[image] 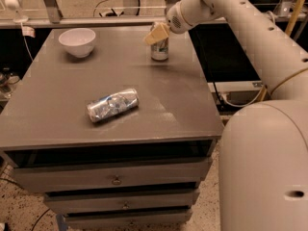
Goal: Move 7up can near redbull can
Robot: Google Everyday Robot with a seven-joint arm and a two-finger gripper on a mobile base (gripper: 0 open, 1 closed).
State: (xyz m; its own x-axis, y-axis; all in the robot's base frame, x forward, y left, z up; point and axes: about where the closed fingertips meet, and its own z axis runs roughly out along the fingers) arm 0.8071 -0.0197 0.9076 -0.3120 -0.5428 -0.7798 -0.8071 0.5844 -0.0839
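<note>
The 7up can (160, 50) stands upright near the far right edge of the grey table (57, 124). It is pale with a silver top, and its top is partly hidden by my gripper. My gripper (157, 33) has tan fingers and sits right at the can's upper part, reaching in from the right on the white arm (226, 8). The redbull can (112, 105), silver and blue with a crinkled look, lies on its side in the middle of the table, well in front and to the left of the 7up can.
A white bowl (77, 41) sits at the table's far left. The table has drawers (115, 179) below its front edge. The robot's white body (264, 167) fills the lower right. Cables lie on the floor to the right.
</note>
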